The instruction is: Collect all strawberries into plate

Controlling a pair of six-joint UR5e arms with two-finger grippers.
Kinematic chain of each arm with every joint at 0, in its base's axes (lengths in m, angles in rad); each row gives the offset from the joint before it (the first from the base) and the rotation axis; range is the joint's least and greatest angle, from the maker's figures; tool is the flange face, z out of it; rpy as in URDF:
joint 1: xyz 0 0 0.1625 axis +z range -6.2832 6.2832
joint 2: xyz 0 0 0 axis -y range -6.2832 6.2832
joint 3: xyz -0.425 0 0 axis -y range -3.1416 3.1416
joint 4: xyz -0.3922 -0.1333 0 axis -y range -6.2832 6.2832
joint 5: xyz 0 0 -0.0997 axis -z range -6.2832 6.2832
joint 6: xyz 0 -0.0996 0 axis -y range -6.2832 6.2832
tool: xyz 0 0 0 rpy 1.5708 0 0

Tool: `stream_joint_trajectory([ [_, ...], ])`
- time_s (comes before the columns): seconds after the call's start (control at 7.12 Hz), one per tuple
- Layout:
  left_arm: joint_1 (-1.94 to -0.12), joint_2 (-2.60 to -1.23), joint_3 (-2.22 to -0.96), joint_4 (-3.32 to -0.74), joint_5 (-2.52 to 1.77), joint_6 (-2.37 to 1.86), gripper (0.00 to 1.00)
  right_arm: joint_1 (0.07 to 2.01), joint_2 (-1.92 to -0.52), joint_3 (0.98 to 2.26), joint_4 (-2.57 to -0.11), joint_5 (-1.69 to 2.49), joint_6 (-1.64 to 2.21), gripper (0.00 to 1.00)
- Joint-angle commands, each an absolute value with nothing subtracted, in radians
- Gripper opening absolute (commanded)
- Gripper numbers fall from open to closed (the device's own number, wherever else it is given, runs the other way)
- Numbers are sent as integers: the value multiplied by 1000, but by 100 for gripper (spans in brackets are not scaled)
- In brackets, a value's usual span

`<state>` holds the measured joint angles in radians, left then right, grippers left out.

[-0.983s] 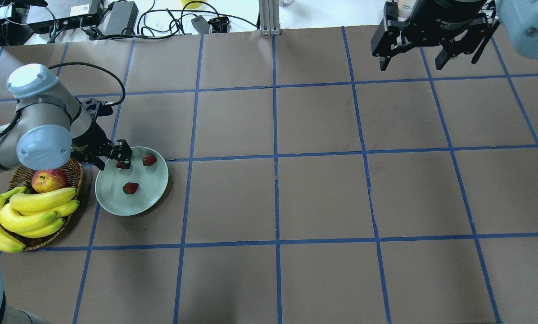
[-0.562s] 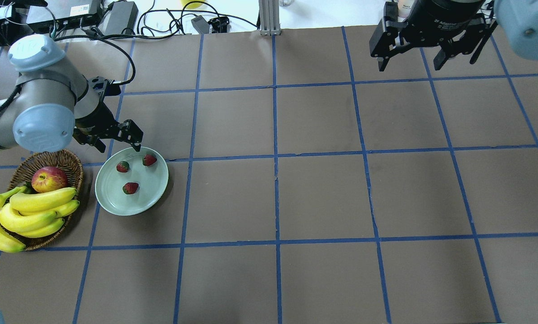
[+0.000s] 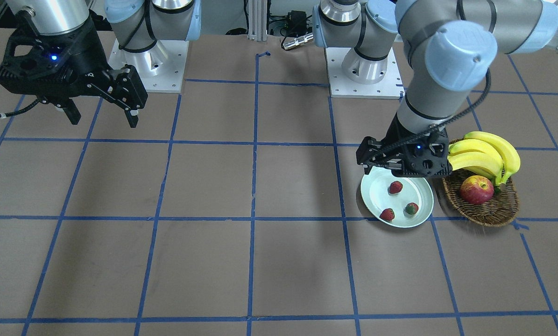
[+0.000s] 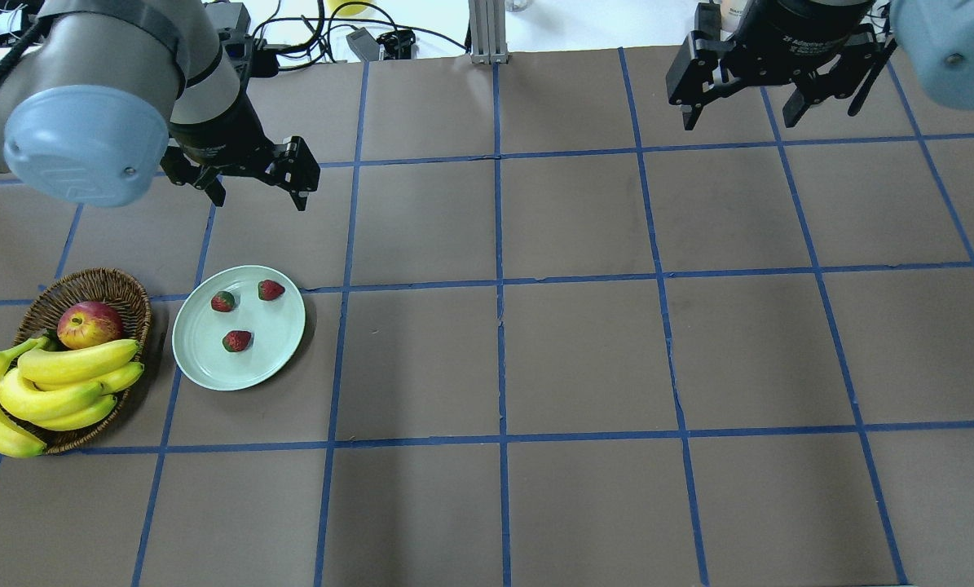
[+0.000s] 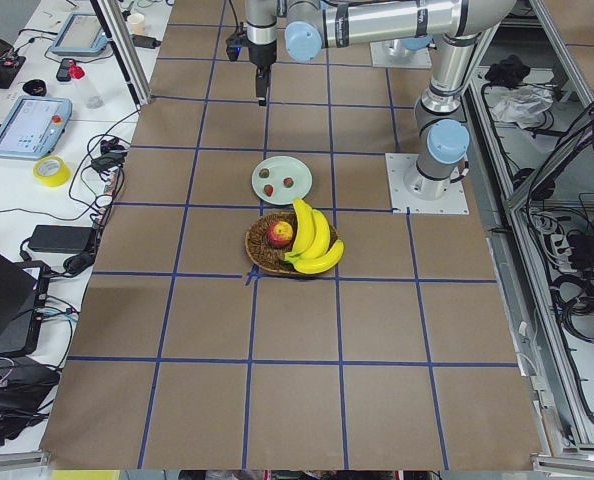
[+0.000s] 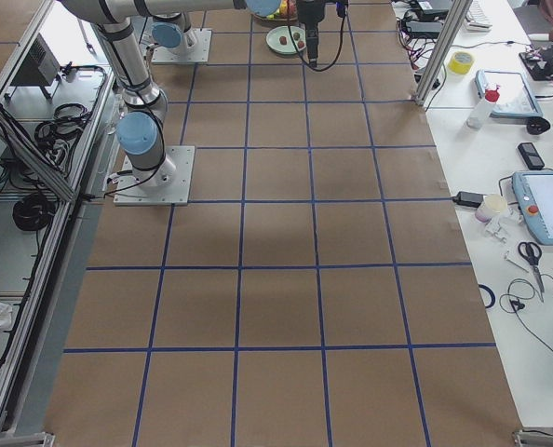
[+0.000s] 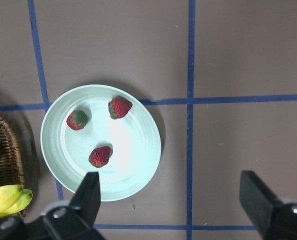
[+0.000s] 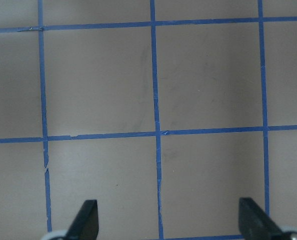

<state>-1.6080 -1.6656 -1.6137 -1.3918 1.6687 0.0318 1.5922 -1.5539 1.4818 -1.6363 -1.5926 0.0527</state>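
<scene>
Three strawberries lie on the pale green plate (image 4: 268, 346): one at the far left (image 4: 222, 302), one at the far right (image 4: 271, 289) and one in the middle (image 4: 237, 341). They also show in the left wrist view (image 7: 77, 120) (image 7: 119, 107) (image 7: 100, 156) on the plate (image 7: 133, 150), and in the front view (image 3: 395, 187) (image 3: 387, 214) (image 3: 412, 208). My left gripper (image 4: 258, 197) (image 7: 169, 182) is open and empty, raised above the table beyond the plate. My right gripper (image 4: 743, 119) (image 8: 168, 206) is open and empty, high over the far right of the table.
A brown wicker basket (image 4: 87, 281) stands just left of the plate, holding a red-yellow apple (image 4: 89, 324) and a bunch of bananas (image 4: 55, 383). Cables and power bricks (image 4: 218, 28) lie past the table's far edge.
My left gripper has risen from the plate's far-left part, leaving a strawberry there, and moved up and away toward the far side. The right gripper has barely moved.
</scene>
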Motion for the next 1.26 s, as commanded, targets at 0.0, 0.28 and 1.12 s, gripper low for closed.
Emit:
stream_joint_trajectory([
  [0.0,-1646,-1620,-1542,-1420,1661,26,100,1594,-1554,1482,-1632,-1594,51,100],
  [0.28,-1649,-1628,-1448,-1503,1652,26,100,1594,-1554,1482,-1629,-1598,51,100],
  [1.12,-1614,-1617,-1460,-1563,1602,29,100,1594,-1554,1482,-1629,-1592,51,100],
])
